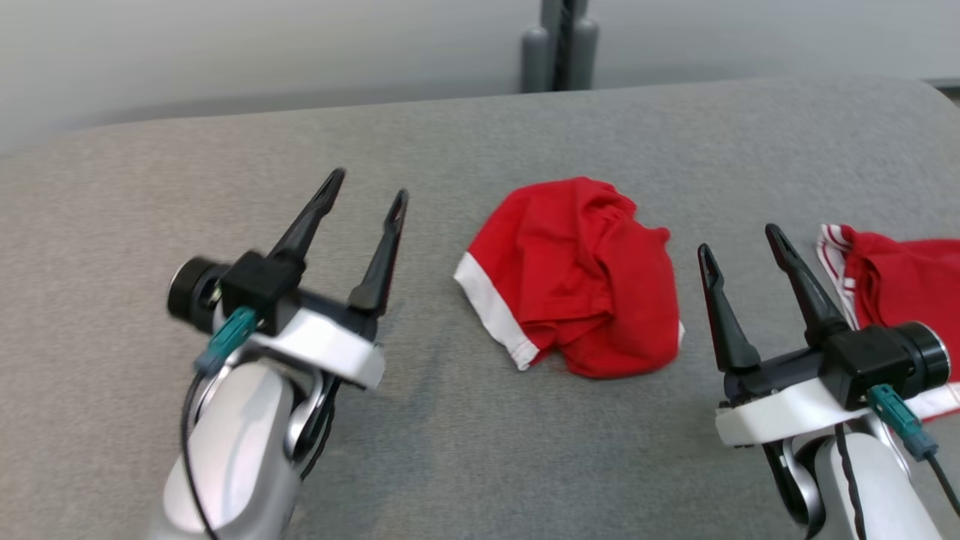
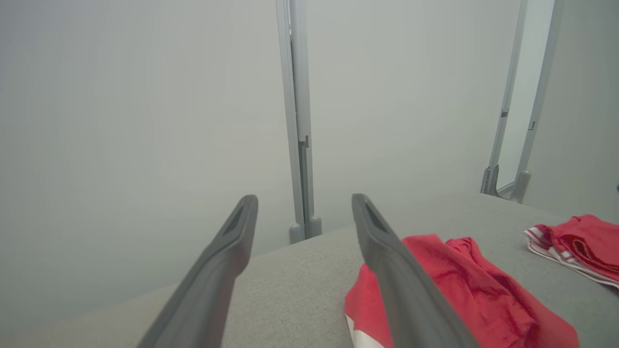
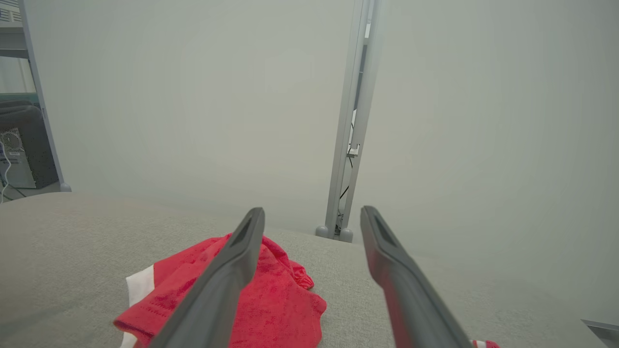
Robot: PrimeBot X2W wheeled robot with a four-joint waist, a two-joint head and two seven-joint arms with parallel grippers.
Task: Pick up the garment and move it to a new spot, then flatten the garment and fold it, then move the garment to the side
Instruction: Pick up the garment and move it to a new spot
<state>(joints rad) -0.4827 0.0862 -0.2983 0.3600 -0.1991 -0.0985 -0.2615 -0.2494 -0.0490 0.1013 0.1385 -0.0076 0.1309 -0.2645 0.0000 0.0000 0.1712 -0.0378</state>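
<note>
Tabletop (image 1: 480, 450): grey cloth covering with a fine, matte, felt-like weave, and a rounded far edge. Red garment (image 1: 574, 277): it lies near the middle of the tabletop, loose, with nothing touching it. The fabric is a soft, slightly fuzzy knit in saturated red, bunched into a rounded lump. Deep creases run across its top and a ragged fold sits on the side away from the robot. A flat white band runs along its near-left edge, and a small white sliver shows at its near-right edge. Left pincer (image 1: 369, 184): to the left of the garment and apart from it, with two long, dark, tapering matte fingers, each with a slot near the tip. They are spread wide with nothing between them. Right pincer (image 1: 739, 238): just to the right of the garment, same build, likewise released and empty. Both sit on glossy white wrist housings with a teal plug and a black cable. Second red cloth (image 1: 900, 285): further right of the garment, past the right pincer, folded, with white-striped trim. Grey metal post (image 1: 559, 45): beyond the garment, behind the tabletop's far edge, in front of a plain pale wall.
</note>
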